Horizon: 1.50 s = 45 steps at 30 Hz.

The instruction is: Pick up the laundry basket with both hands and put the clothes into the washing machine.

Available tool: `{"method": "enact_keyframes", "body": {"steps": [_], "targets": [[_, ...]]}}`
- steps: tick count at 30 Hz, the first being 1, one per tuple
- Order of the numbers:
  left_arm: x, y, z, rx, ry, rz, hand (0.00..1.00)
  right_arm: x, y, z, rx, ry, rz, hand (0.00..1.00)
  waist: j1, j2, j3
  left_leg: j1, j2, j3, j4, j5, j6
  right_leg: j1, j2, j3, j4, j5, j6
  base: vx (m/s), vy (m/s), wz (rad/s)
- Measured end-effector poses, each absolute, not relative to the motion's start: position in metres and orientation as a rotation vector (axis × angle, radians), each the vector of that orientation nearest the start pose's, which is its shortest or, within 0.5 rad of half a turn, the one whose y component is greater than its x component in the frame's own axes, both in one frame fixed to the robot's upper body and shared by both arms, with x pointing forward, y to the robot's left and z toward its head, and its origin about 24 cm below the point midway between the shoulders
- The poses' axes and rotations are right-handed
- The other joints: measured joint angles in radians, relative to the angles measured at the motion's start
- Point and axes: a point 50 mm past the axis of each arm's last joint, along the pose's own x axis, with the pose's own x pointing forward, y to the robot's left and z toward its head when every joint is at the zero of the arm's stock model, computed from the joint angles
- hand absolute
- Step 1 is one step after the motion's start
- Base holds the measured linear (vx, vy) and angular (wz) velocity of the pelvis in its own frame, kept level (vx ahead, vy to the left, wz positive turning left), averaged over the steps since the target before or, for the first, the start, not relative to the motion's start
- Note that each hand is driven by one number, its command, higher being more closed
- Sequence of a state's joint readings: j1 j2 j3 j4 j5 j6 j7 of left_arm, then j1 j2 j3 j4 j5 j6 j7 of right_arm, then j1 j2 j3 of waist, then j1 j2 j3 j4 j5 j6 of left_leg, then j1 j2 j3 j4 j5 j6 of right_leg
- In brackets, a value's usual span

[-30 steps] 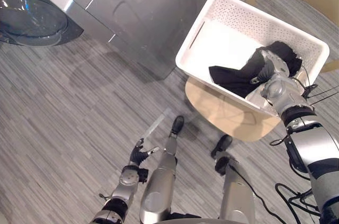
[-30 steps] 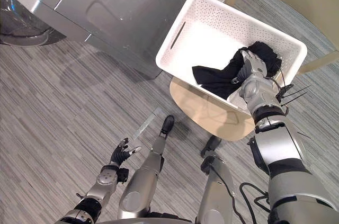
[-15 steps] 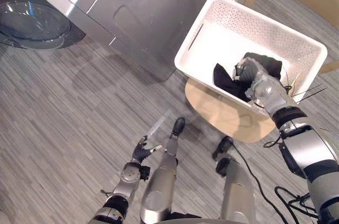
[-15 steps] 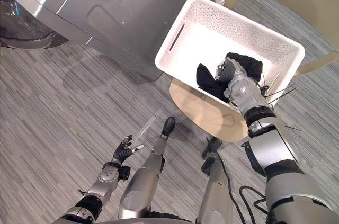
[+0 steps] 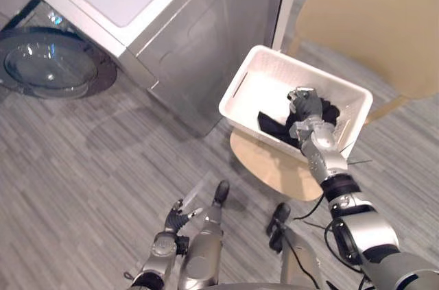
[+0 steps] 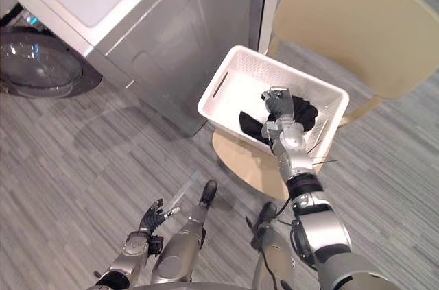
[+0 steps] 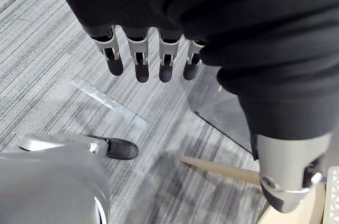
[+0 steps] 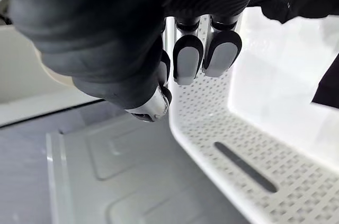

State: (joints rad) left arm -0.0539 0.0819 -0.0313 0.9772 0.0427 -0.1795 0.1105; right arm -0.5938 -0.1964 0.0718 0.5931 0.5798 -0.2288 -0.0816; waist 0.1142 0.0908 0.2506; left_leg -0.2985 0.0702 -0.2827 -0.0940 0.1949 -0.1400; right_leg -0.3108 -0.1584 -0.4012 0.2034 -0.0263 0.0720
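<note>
The black clothes [image 5: 273, 124] are found in the white basket [image 5: 295, 67] on the chair [image 5: 363, 22], lying loose beneath the curled right hand [image 5: 306, 103], the left hand [image 5: 175, 218] hanging slack and empty; it is judged that the basket could be tipped off the chair by a one-handed pull.

The perforated laundry basket [image 5: 255, 72] is white, clothes [image 5: 271, 124] black, washing machine [image 5: 199, 43] silver-grey, chair [image 5: 370, 22] tan, floor [image 5: 82, 166] streaked grey.
</note>
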Motion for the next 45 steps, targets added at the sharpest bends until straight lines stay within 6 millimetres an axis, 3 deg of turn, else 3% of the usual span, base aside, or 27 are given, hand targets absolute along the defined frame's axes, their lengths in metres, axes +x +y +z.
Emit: {"method": "enact_keyframes", "body": {"steps": [3, 4, 7, 11, 15, 22, 24, 27, 32, 36, 41, 45], "targets": [[0.176, 0.177, -0.128, 0.182, 0.757, 0.075, 0.0, 0.355, -0.154, 0.097, 0.382, -0.173, 0.017, 1.0, -0.018, -0.005, -0.012, 0.031, 0.002, 0.026, 0.0, -0.017, 0.008, 0.038, 0.011, 0.016, -0.039, 0.024, 0.002, -0.03, 0.01, -0.16], [0.173, 0.177, -0.129, 0.181, 0.766, 0.075, 0.0, 0.353, -0.155, 0.093, 0.377, -0.164, 0.016, 0.0, -0.02, -0.01, -0.026, 0.037, 0.002, 0.039, 0.0, -0.022, 0.01, 0.047, 0.015, 0.03, -0.059, 0.03, 0.004, -0.05, 0.025, -0.21], [0.165, 0.178, -0.133, 0.179, 0.792, 0.077, 0.0, 0.346, -0.159, 0.079, 0.304, -0.125, 0.008, 0.0, -0.029, -0.022, -0.059, 0.045, 0.0, 0.054, -0.001, -0.037, 0.013, 0.069, 0.025, 0.056, -0.108, 0.056, 0.01, -0.02, 0.026, -0.14], [0.151, 0.18, -0.139, 0.177, 0.83, 0.081, 0.0, 0.34, -0.153, 0.066, 0.003, -0.088, 0.028, 0.0, -0.046, -0.031, -0.067, 0.067, -0.004, 0.08, -0.005, -0.046, 0.026, 0.113, 0.038, 0.089, -0.185, 0.086, 0.021, 0.01, 0.026, -0.15], [0.152, 0.18, -0.139, 0.178, 0.83, 0.079, 0.0, 0.338, -0.154, 0.06, -0.293, -0.071, 0.021, 0.0, -0.048, -0.037, -0.072, 0.067, -0.008, 0.097, -0.007, -0.05, 0.03, 0.126, 0.042, 0.104, -0.234, 0.118, 0.022, 0.04, 0.022, -0.11], [0.152, 0.18, -0.139, 0.182, 0.829, 0.078, 0.0, 0.348, -0.176, 0.052, -0.662, -0.007, 0.004, 0.0, -0.046, -0.038, -0.071, 0.062, -0.018, 0.122, -0.003, -0.045, 0.037, 0.129, 0.043, 0.129, -0.287, 0.169, 0.015, 0.06, 0.007, -0.1], [0.154, 0.179, -0.138, 0.182, 0.824, 0.076, 0.0, 0.358, -0.19, 0.061, -0.756, 0.007, -0.039, 0.0, -0.047, -0.038, -0.068, 0.048, -0.02, 0.126, -0.003, -0.045, 0.038, 0.118, 0.046, 0.134, -0.3, 0.179, 0.014, 0.04, -0.003, -0.07], [0.159, 0.18, -0.137, 0.175, 0.814, 0.082, 0.0, 0.377, -0.208, 0.09, -0.872, -0.01, -0.104, 0.0, -0.045, -0.036, -0.024, 0.031, -0.021, 0.129, -0.003, -0.041, 0.042, 0.1, 0.05, 0.138, -0.301, 0.186, 0.01, 0.0, 0.003, -0.03], [0.167, 0.182, -0.132, 0.137, 0.776, 0.108, 0.0, 0.394, -0.22, 0.13, -0.955, -0.068, -0.156, 0.0, -0.042, -0.027, 0.045, -0.005, -0.019, 0.128, -0.003, -0.04, 0.043, 0.063, 0.053, 0.139, -0.301, 0.194, 0.004, 0.0, 0.0, 0.0], [0.175, 0.184, -0.128, 0.117, 0.739, 0.124, 0.0, 0.401, -0.23, 0.155, -1.022, -0.089, -0.187, 0.0, -0.036, -0.024, 0.085, -0.042, -0.016, 0.119, -0.003, -0.031, 0.047, 0.031, 0.051, 0.133, -0.301, 0.201, 0.005, 0.01, -0.005, 0.03], [0.189, 0.186, -0.12, 0.102, 0.685, 0.137, 0.0, 0.407, -0.248, 0.2, -1.089, -0.145, -0.275, 0.0, -0.007, -0.024, 0.136, -0.09, -0.016, 0.111, -0.002, -0.022, 0.052, -0.012, 0.051, 0.125, -0.301, 0.202, 0.004, 0.02, -0.002, 0.03], [0.196, 0.185, -0.115, 0.121, 0.655, 0.11, 0.0, 0.407, -0.252, 0.215, -1.129, -0.187, -0.311, 0.0, 0.009, -0.025, 0.148, -0.123, -0.018, 0.101, -0.002, -0.02, 0.052, -0.043, 0.051, 0.122, -0.3, 0.202, 0.004, 0.0, 0.001, 0.02]]}}
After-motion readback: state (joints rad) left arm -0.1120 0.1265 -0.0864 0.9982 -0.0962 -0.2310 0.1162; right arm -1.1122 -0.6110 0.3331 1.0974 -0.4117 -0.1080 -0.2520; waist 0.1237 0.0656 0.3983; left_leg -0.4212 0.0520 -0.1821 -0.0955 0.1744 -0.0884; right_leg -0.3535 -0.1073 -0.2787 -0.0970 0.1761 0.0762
